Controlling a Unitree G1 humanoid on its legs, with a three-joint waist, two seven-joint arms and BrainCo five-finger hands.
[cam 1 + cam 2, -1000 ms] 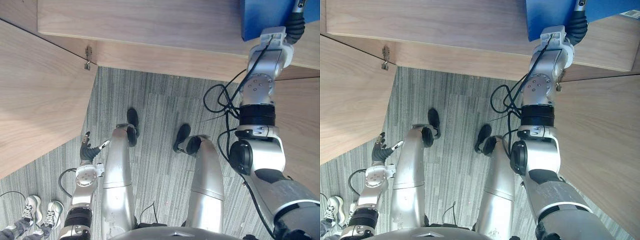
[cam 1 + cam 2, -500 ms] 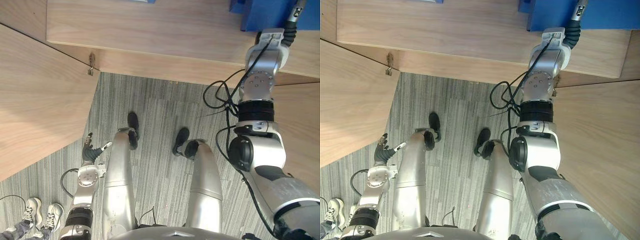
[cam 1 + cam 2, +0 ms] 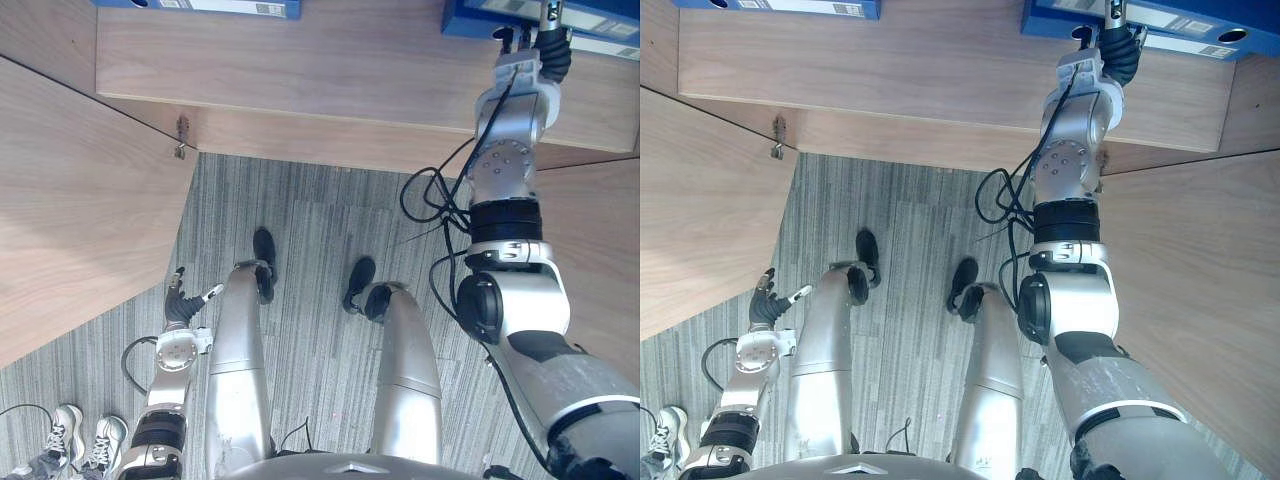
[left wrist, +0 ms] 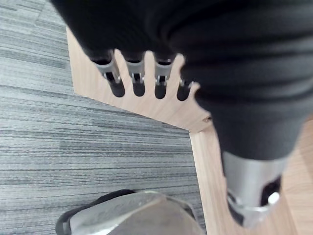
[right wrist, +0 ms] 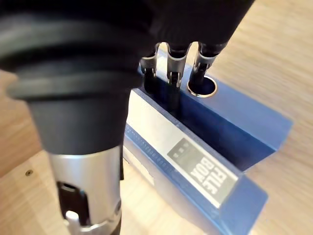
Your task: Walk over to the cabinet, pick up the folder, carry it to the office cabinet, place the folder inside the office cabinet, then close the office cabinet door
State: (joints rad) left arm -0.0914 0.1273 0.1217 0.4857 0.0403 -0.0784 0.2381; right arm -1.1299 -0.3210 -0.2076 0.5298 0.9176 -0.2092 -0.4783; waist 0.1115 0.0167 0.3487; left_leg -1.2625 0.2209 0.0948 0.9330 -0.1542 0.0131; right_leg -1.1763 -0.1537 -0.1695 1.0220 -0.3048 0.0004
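The blue folder (image 3: 600, 22) lies on the wooden shelf (image 3: 300, 60) of the office cabinet, at the top right of the eye views. My right hand (image 3: 1118, 48) reaches up to it. In the right wrist view its fingers (image 5: 173, 68) are straight, with their tips on the folder's spine (image 5: 220, 142) beside the round finger hole (image 5: 202, 87). The thumb stands apart and grips nothing. My left hand (image 3: 181, 300) hangs low at my side with its fingers (image 4: 137, 81) relaxed and empty.
A second blue folder (image 3: 200, 5) lies further left on the same shelf. The cabinet's left door (image 3: 70, 200) stands open with a hinge (image 3: 181, 135) at its edge. The right door (image 3: 600, 260) is open beside my right arm. A person's shoes (image 3: 80, 440) show at lower left.
My right hand's fingers have straightened from a curled grip and let go of the folder, which now lies deeper on the shelf. The left hand has not moved.
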